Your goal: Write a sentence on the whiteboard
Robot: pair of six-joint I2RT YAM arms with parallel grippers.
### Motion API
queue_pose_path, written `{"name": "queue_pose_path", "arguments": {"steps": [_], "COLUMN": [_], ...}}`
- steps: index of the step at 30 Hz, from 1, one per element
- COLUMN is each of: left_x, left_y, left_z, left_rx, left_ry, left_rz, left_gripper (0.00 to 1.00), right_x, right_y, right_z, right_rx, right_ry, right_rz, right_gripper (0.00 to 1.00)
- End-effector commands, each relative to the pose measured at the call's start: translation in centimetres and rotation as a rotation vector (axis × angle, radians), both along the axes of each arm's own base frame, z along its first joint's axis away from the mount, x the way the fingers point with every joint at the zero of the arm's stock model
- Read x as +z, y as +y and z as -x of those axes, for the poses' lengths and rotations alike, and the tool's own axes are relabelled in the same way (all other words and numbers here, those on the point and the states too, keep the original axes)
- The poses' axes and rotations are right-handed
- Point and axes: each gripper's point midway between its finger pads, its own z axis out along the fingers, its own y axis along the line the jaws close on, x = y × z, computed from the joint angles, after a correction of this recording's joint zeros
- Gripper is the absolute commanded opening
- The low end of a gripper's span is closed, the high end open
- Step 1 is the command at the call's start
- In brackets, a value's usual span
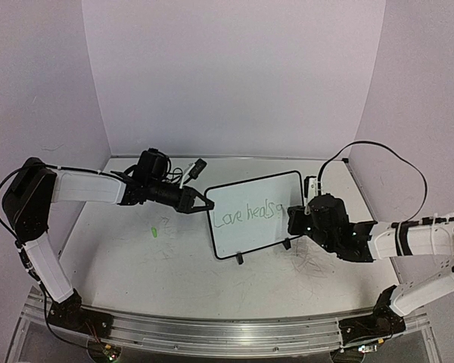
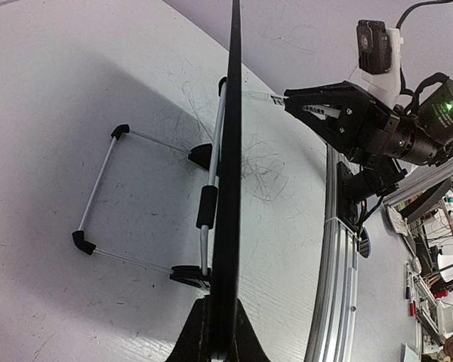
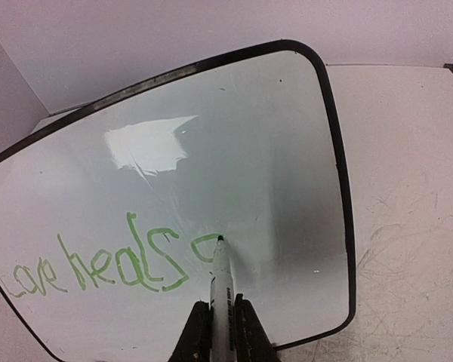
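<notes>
The whiteboard [image 1: 253, 215] stands tilted on two black feet mid-table, with green writing "Love heals" and part of another letter. My left gripper [image 1: 202, 204] is shut on its left edge; in the left wrist view the board [image 2: 230, 188] is seen edge-on between my fingers [image 2: 190, 335]. My right gripper [image 1: 295, 219] is shut on a white marker [image 3: 220, 290]. The marker tip touches the board [image 3: 272, 151] at a half-drawn green curve to the right of "heals".
The wire stand [image 2: 98, 188] props the board from behind. The white tabletop [image 1: 136, 257] carries scribbles and a green mark [image 1: 155, 231]. The metal rail [image 1: 212, 329] runs along the near edge. Purple walls enclose three sides.
</notes>
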Motion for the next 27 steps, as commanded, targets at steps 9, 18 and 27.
{"name": "queue_pose_path", "arguments": {"steps": [9, 18, 27], "left_x": [2.3, 2.3, 2.4], "left_y": [-0.3, -0.3, -0.3], "left_z": [0.7, 0.7, 0.7], "left_rx": [-0.031, -0.032, -0.03], "left_ry": [-0.024, -0.021, -0.026], "left_rz": [0.026, 0.025, 0.026], "left_gripper": [0.0, 0.0, 0.0], "right_x": [0.7, -0.3, 4.2], "right_y": [0.0, -0.9, -0.2], "right_z": [-0.6, 0.7, 0.0], "right_rx": [-0.014, -0.009, 0.001], "right_ry": [-0.013, 0.026, -0.053], "right_rz": [-0.003, -0.012, -0.047], "right_gripper": [0.0, 0.0, 0.0]}}
